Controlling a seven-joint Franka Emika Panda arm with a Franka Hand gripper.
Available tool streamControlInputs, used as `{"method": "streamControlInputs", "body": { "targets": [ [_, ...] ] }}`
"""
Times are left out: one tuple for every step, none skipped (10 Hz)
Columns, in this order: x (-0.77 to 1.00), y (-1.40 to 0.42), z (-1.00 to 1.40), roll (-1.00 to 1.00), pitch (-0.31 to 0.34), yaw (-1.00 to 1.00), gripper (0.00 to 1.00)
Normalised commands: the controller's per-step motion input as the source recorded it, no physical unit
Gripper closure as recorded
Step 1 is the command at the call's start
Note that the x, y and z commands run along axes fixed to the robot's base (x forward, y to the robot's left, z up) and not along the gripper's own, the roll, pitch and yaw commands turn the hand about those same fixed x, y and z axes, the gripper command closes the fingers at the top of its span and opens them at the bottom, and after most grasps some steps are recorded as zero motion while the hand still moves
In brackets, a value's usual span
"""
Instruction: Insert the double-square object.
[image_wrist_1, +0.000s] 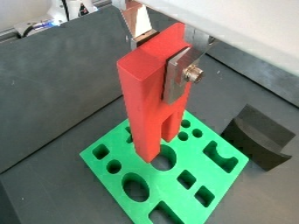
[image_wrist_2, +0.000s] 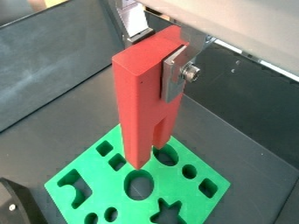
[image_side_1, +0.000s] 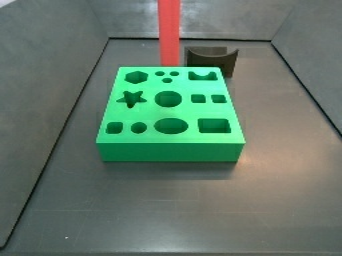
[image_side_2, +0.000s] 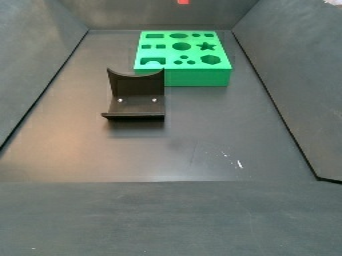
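Tall narrow red plastic double-square object (image_wrist_1: 152, 96) held upright, clamped between the silver plates of the gripper (image_wrist_1: 158, 63), hanging over the flat green plastic block with shaped holes (image_wrist_1: 176, 175), dark fixture (image_side_1: 214, 60) at two o'clock beyond it
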Motion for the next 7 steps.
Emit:
{"method": "streamControlInputs", "body": {
  "targets": [
    [0.69, 0.25, -0.28, -0.14, 0.0, -0.61, 1.0],
    [0.48, 0.19, -0.44, -0.06, 0.0, -0.8, 1.0],
    [0.39, 0.14, -0.48, -0.01, 0.0, -0.87, 1.0],
    [0.4, 0.13, -0.47, -0.02, 0.0, -0.87, 1.0],
    [0.4, 0.13, -0.47, -0.02, 0.0, -0.87, 1.0],
    [0.38, 0.13, -0.47, -0.01, 0.0, -0.88, 1.0],
    [0.31, 0.11, -0.47, -0.01, 0.0, -0.94, 1.0]
  ]
}}
